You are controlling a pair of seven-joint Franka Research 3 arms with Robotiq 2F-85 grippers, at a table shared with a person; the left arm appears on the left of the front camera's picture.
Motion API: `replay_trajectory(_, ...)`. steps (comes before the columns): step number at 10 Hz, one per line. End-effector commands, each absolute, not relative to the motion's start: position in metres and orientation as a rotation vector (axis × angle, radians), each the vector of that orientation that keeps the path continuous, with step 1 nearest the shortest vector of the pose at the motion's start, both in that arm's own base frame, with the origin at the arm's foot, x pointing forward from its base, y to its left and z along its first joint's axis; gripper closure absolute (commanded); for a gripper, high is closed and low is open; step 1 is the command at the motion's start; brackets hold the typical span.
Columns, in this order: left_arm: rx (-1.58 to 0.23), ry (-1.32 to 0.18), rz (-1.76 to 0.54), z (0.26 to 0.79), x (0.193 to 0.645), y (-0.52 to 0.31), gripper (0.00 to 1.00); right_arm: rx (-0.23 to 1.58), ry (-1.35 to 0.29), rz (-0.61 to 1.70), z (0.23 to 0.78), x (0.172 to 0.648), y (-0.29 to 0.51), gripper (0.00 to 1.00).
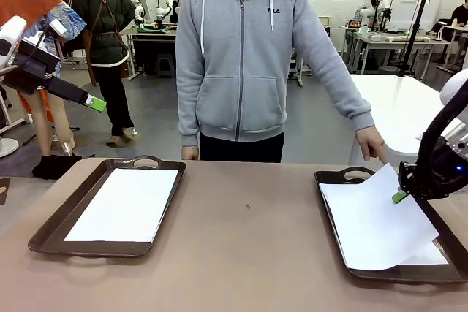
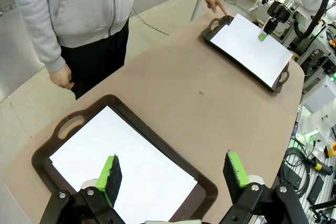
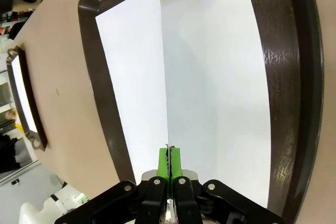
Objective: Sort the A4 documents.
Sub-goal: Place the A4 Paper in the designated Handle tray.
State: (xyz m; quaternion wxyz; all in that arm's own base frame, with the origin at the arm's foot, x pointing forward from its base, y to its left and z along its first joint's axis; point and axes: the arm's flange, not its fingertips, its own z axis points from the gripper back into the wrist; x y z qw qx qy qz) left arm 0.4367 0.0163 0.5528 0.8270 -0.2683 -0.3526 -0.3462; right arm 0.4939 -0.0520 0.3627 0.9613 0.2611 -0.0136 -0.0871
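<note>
A4 documents are blank white sheets, thin and flat. My right gripper is pinched tight on the edge of the top sheet, lifting that side off the right tray; another sheet lies under it in the same tray. Left tray on the bench holds a flat sheet. My left gripper is fully open, holding nothing, above that sheet's near edge.
</note>
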Motion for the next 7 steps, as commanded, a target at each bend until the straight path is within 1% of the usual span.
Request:
replay_trajectory(1, -0.569, -0.755, -0.744, 0.553, 0.436, 0.017, 0.0, 0.468, -0.031, -0.192, 0.359, 0.496, -0.045, 0.99)
replay_trajectory(5, -0.569, -0.755, -0.744, 0.553, 0.436, 0.017, 0.0, 0.428, -0.022, -0.152, 0.36, 0.507, -0.041, 0.99)
replay_trajectory(7, -0.569, -0.755, -0.744, 0.553, 0.436, 0.017, 0.0, 0.415, -0.025, -0.182, 0.36, 0.506, -0.04, 0.99)
